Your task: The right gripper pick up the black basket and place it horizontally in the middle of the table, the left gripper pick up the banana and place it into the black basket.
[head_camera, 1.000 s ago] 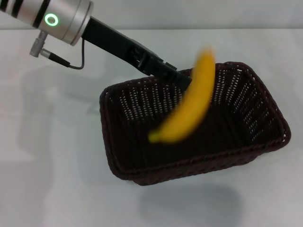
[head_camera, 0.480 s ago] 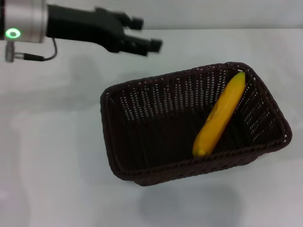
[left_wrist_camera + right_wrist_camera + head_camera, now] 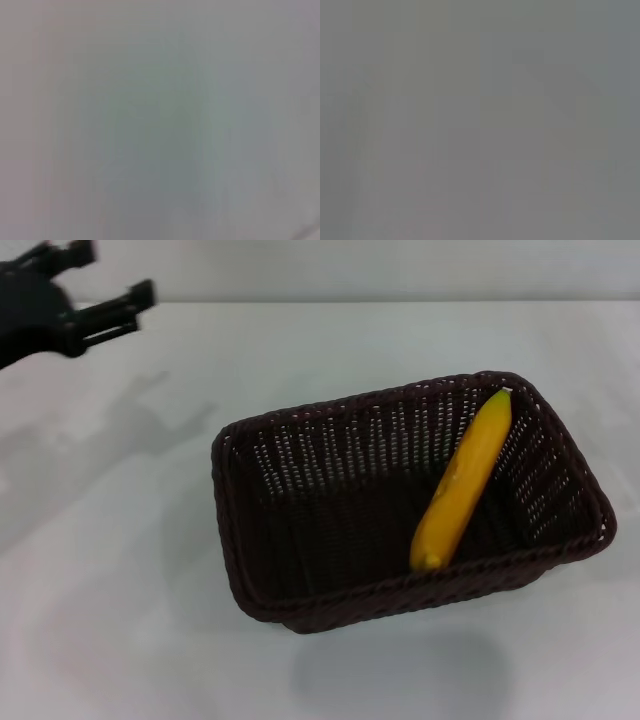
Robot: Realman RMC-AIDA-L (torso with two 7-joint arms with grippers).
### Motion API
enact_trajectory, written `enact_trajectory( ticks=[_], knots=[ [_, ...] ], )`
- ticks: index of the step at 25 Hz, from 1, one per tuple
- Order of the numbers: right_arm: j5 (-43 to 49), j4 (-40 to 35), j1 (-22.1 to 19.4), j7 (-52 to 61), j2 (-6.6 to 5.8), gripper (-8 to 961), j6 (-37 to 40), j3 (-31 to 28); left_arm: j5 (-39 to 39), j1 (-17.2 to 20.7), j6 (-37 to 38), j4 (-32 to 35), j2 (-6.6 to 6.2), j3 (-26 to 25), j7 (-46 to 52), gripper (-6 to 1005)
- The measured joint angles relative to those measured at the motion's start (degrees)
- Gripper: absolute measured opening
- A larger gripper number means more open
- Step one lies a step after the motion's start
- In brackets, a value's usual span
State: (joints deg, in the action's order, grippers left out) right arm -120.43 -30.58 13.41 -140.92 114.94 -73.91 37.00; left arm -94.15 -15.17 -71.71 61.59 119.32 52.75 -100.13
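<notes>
my left pincer, black and empty, hangs with its fingers spread apart at the far left corner of the head view, well away from the large dark woven wicker basket with its braided rim. the single curved yellow banana lies inside that black basket, slanting along its right-hand side, greenish tip up against the far corner wall and the other end down by the near wall. the basket sits flat on the plain glossy white table, roughly in the middle, its long side running across though turned a little askew. my right pincer is nowhere in the head view, and both wrist views show only a blank grey blur, so i cannot tell how it stands.

as i judge it, the banana's placement is done and the step in hand is only a clean retreat. to do that well i would carry my left arm high and out to my own side, clear of the basket rim, so nothing gets nudged; the banana leans on the wall and might, perhaps, roll if jolted.
</notes>
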Motion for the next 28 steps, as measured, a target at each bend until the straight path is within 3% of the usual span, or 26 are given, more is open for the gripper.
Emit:
enact_trajectory(
  ticks=[6, 12, 14, 17, 21, 28],
  knots=[
    [-0.19, 3.01, -0.07, -1.13, 0.06, 395, -1.74, -0.37, -17.55, 5.93, -0.13, -11.18, 0.13, 0.05, -21.22, 895],
    [-1.97, 8.24, 0.2, -6.67, 0.11, 396, -3.17, -0.87, -33.78, 8.0, -4.19, -25.88, 0.09, -0.27, -39.23, 895],
    [-2.43, 10.14, 0.43, -7.43, 0.11, 479, -3.12, -1.55, -40.2, 8.0, -7.32, -31.87, 0.07, -0.28, -44.81, 895],
    [-2.56, 13.63, 0.86, -10.6, 0.11, 603, -4.13, -3.72, -48.51, 8.06, -11.7, -38.87, 0.12, -0.29, -49.34, 895],
    [-2.55, 15.38, 0.12, -14.36, 0.08, 680, -7.6, -4.98, -56.49, 7.61, -16.28, -45.93, 0.12, -0.28, -52.14, 895],
    [-2.57, 18.95, -0.16, -15.45, 0.03, 815, -9.57, -11.34, -60.98, 6.66, -19.94, -52.05, 0.24, -0.39, -53.29, 895]
  ],
)
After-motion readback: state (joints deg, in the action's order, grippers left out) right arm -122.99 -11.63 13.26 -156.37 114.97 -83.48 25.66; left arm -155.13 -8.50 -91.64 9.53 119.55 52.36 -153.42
